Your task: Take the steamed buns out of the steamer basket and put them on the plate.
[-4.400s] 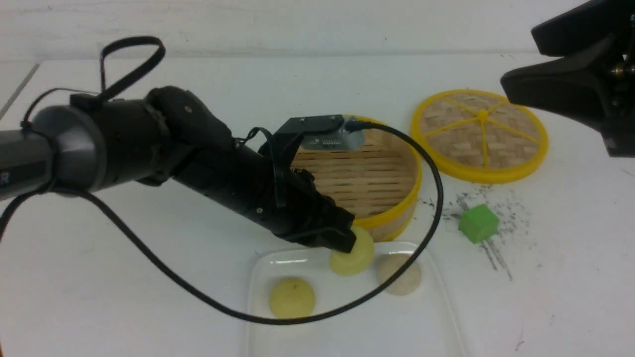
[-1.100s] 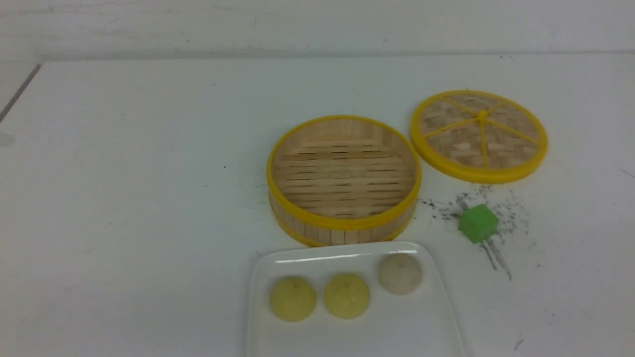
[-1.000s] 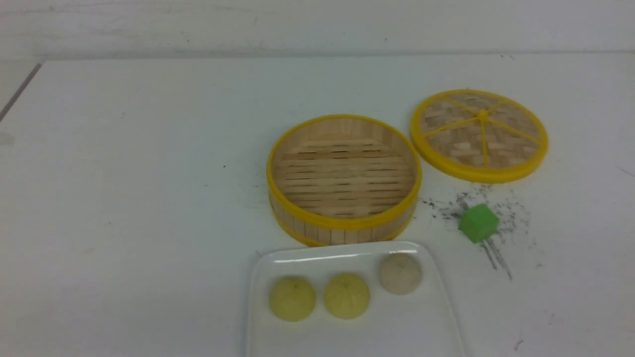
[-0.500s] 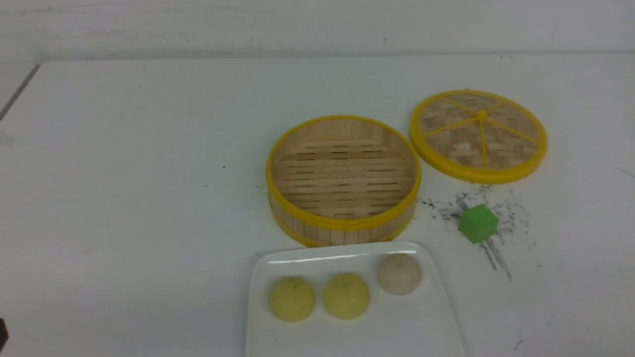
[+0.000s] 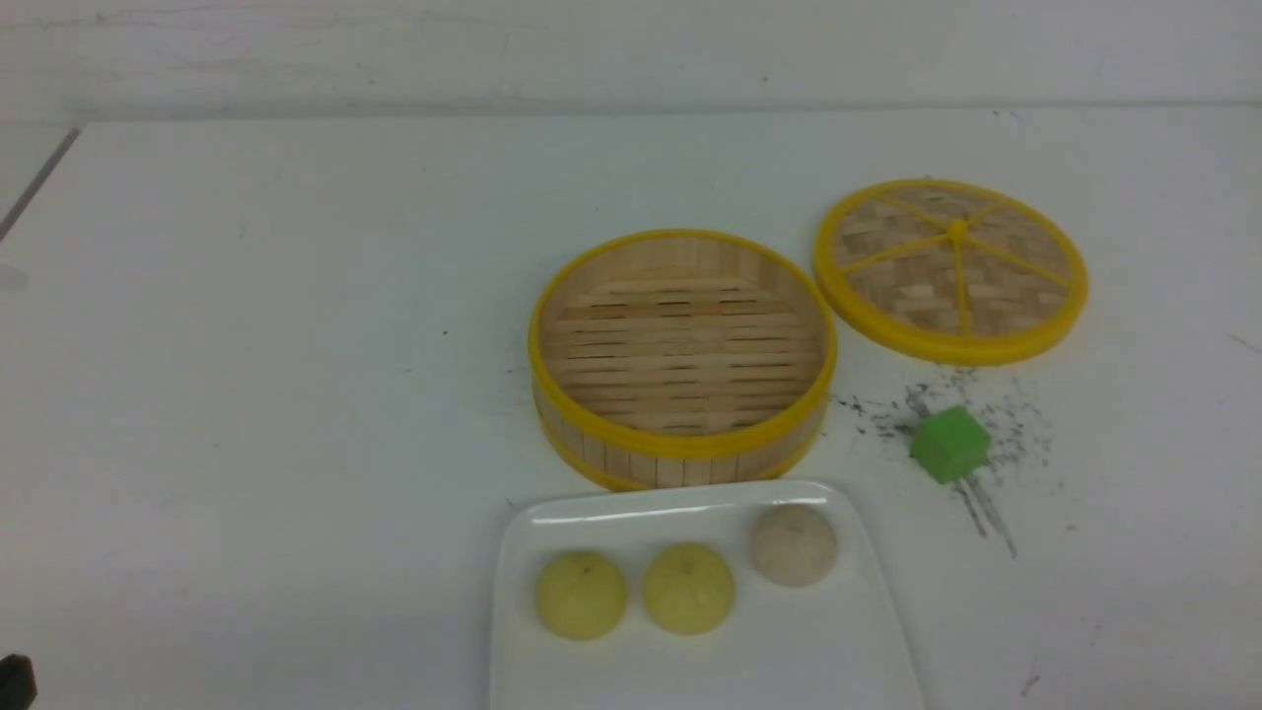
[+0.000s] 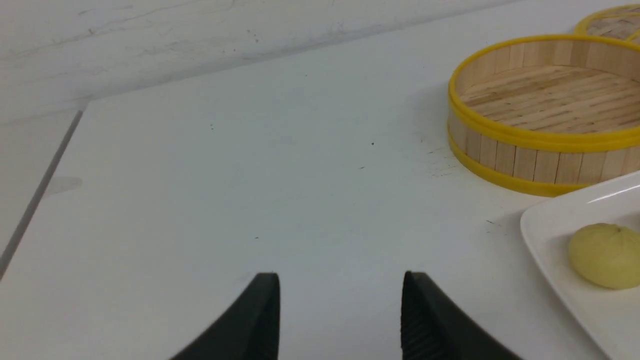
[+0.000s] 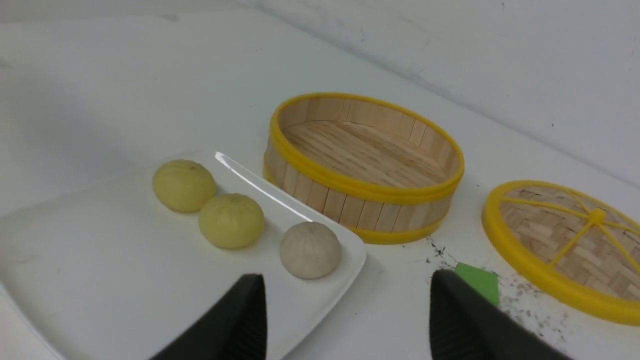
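The three steamed buns lie in a row on the white plate (image 5: 789,651): two pale yellow (image 5: 581,594) (image 5: 688,588) and one beige (image 5: 795,544). The steamer basket (image 5: 680,446) stands just behind the plate and holds nothing. My left gripper (image 6: 340,280) is open and empty over bare table, left of the plate (image 6: 550,225) and the basket (image 6: 525,160); one yellow bun (image 6: 606,256) shows there. My right gripper (image 7: 347,282) is open and empty, facing the plate's corner (image 7: 100,260) from a distance by the beige bun (image 7: 310,249).
The flat woven lid (image 5: 951,268) lies right of the basket. A green cube (image 5: 949,445) sits in front of it among dark scuff marks. A black bit of the left arm (image 5: 15,680) shows at the front view's lower left corner.
Earlier my left gripper held a yellow bun over the plate; that bun now lies on the plate and both arms have pulled out of the front view.
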